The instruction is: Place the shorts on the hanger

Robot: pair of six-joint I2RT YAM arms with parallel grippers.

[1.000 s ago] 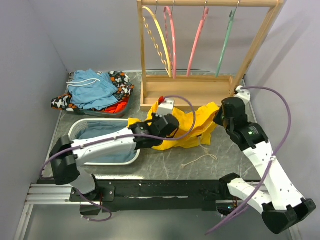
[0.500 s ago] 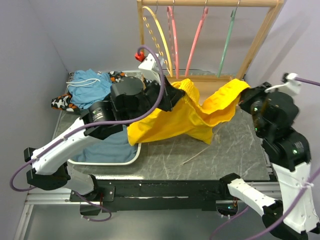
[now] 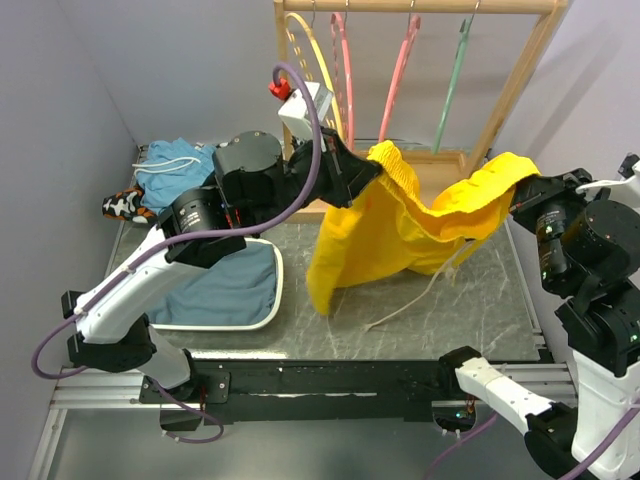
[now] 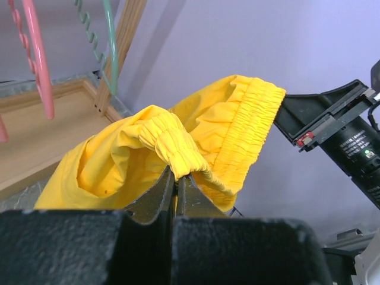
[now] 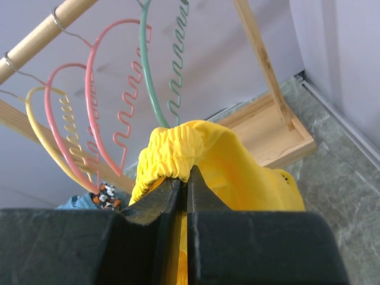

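Top external view: we see the left fingers [image 3: 368, 170] and the right fingers [image 3: 522, 193] each pinched shut on the waistband of the shorts [image 3: 385, 235]. The shorts are held stretched between them above the table [image 3: 480, 320], legs drooping toward 6 o'clock. The hanger [image 3: 458, 75] hangs on the wooden rack [image 3: 517, 95] at 12 o'clock, apart from the shorts.

Left wrist view: we see both fingers closed on a gathered waistband fold, with a pink hanger [image 4: 37, 59] at 10 o'clock.

Right wrist view: we see the fingers clamping the elastic, and the hanger rises at 12 o'clock.
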